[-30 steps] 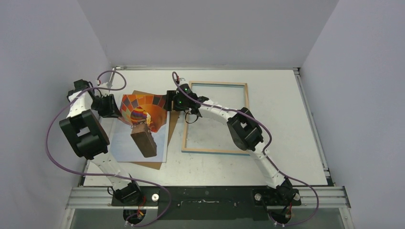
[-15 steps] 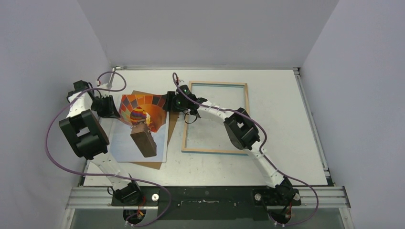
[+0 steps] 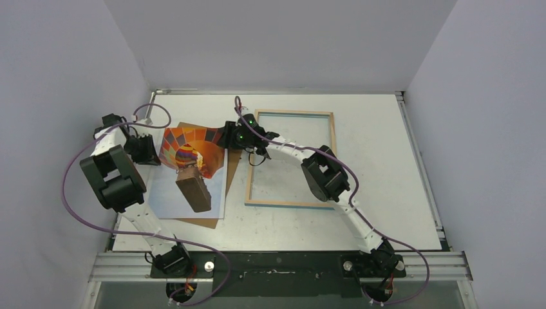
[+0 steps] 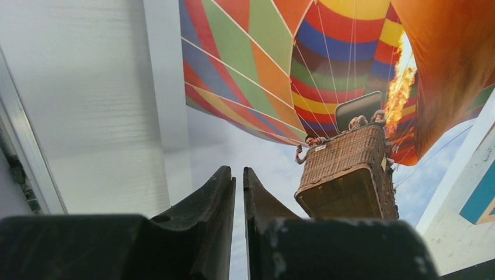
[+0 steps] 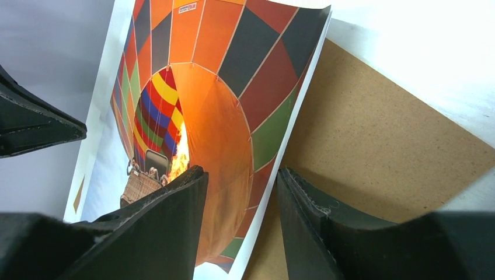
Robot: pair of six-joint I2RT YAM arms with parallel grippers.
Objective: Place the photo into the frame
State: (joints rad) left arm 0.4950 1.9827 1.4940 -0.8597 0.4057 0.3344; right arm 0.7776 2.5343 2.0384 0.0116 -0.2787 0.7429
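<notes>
Grippers number two, and both sit at the single photo [image 3: 169, 193]. The left gripper [image 4: 239, 172] is at the photo's left side with its jaws drawn to a thin slit; whether any paper sits in that slit cannot be told. The right gripper [image 5: 242, 175] stands partly open and holds nothing. One of its fingers is over the print and the other over the one brown backing board [image 5: 379, 146], so the photo's right edge runs between them. The photo lies face up on that board, on the left part of the bench [image 3: 386, 193]. One frame [image 3: 283, 203] lies flat just beside the board's right edge, wooden side up, apart from the photo.
</notes>
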